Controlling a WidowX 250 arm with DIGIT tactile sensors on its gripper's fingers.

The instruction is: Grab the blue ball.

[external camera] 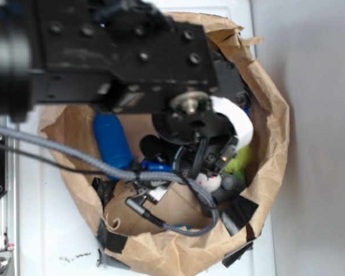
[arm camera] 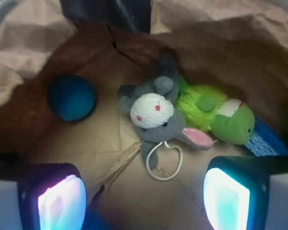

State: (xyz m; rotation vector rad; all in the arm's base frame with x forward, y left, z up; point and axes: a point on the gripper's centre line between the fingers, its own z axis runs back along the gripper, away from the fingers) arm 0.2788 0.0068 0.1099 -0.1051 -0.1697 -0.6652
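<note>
We look down through the wrist camera into the paper bag [arm camera: 230, 28], and there is the blue ball [arm camera: 71, 97], one of it, sitting on the bag's floor at the left, close against the crumpled brown wall. It is round all over, so we find no long axis and no way it points. Its surface is plain blue with no marks, darker in the shade of the bag wall.

To its right, apart from it, we count one grey donkey [arm camera: 156, 115] lying with its white face up, one pink-lined ear spread out and a white loop of cord below it. Touching the donkey's right side is one green plush toy [arm camera: 221, 115], fuzzy and bright. Behind that, at the right edge, we see one blue sponge [arm camera: 269, 141].

The gripper [arm camera: 144, 196] hangs above the bag floor with its two fingers [arm camera: 62, 201] spread wide, nothing between them; the ball lies up and left of the gap.

From the exterior view we see one dark blue pin [external camera: 112, 138] at the bag's left, and the bag's edge hides most of the ball.
</note>
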